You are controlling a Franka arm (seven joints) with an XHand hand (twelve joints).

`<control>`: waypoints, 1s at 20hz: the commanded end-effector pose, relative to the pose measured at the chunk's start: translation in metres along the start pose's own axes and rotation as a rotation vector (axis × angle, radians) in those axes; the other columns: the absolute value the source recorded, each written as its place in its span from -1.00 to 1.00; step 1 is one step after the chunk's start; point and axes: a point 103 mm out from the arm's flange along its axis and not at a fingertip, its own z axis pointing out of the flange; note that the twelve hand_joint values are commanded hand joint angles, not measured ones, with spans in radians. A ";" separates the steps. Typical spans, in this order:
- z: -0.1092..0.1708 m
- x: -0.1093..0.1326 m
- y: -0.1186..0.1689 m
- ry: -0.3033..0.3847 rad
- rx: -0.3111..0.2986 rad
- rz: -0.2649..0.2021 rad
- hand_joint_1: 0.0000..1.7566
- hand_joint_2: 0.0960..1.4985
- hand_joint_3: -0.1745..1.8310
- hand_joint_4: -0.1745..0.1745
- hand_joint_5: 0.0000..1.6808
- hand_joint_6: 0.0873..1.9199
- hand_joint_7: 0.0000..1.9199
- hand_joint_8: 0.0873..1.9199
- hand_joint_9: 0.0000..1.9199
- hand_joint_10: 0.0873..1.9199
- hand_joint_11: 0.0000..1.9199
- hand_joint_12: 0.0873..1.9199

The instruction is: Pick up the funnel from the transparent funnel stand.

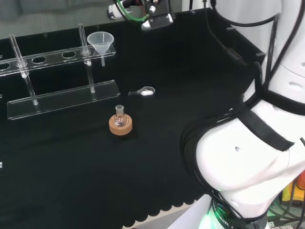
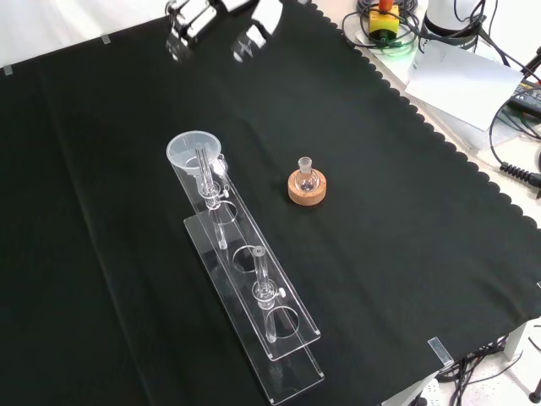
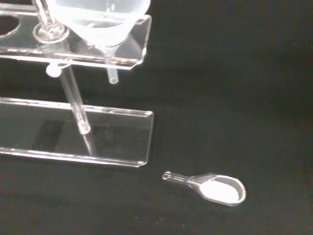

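Note:
A clear plastic funnel sits in the end hole of the transparent funnel stand, its stem hanging through the upper bar. In the front view the funnel is at the stand's far end. The wrist view has the funnel close, over the stand's top bar. The hand hangs at the bench's back edge, to the right of and beyond the funnel, apart from it. In the front view the hand is at the top edge; its pose is unclear.
A small round flask on a cork ring stands in front of the stand, to its right in the front view. A clear spoon with white powder lies on the cloth right of the stand's base, seen close in the wrist view.

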 end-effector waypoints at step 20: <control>0.021 0.061 0.053 -0.097 0.198 -0.062 -0.49 0.06 -0.67 -0.37 -0.94 -1.00 -1.00 -0.62 -0.94 -0.19 -0.92 0.56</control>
